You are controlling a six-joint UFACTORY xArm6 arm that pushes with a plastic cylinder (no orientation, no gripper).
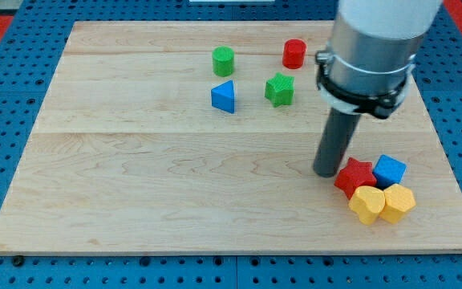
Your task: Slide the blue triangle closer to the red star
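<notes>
The blue triangle [224,97] lies in the upper middle of the wooden board [135,185]. The red star [354,177] lies at the lower right, touching a blue cube [389,170] and two yellow blocks [366,204] [398,201]. My tip [325,171] stands just left of the red star, close to or touching it, and far to the right and below the blue triangle.
A green cylinder [224,60] sits just above the blue triangle. A green star-like block [279,89] lies to the triangle's right. A red cylinder [294,53] sits near the top edge. The arm's grey body [371,48] covers the upper right.
</notes>
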